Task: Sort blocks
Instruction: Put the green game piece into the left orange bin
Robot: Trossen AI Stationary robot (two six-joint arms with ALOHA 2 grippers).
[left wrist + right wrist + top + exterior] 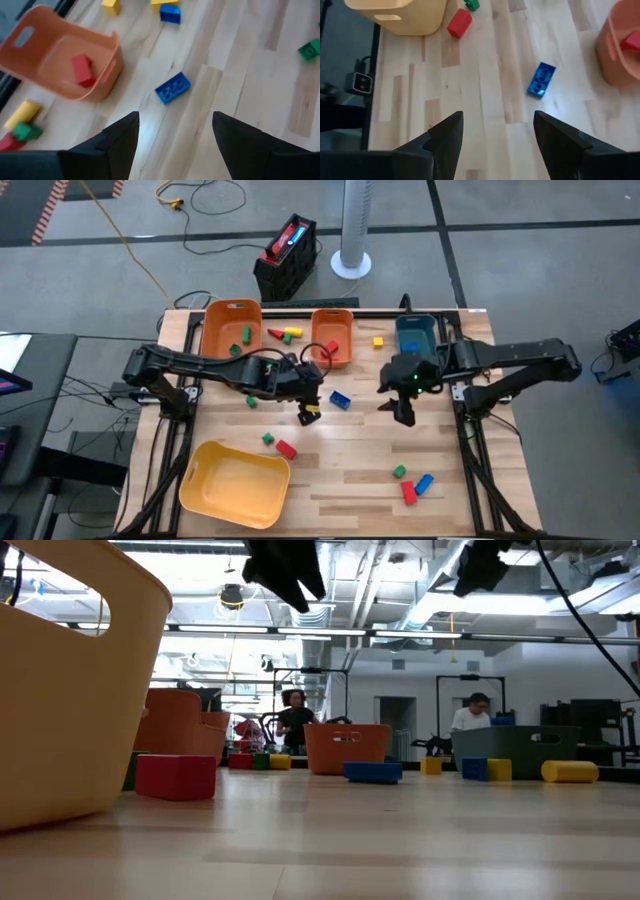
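Note:
A blue block (341,400) lies flat on the wooden table (340,460) between my two grippers. My left gripper (308,412) hangs open above the table just left of it, with the block (172,87) ahead of its fingers. My right gripper (400,412) hangs open to the block's right and sees it (541,79) too. Neither holds anything. A red block (287,448) and a green block (268,438) lie near the yellow bin (235,483). Red, blue and green blocks (410,485) lie at the near right.
At the far edge stand a large orange bin (232,328) with green blocks, a small orange bin (333,335) holding a red block (82,70), and a teal bin (415,335). Loose blocks (287,334) lie between the orange bins; a yellow one (379,341) lies beside the teal bin.

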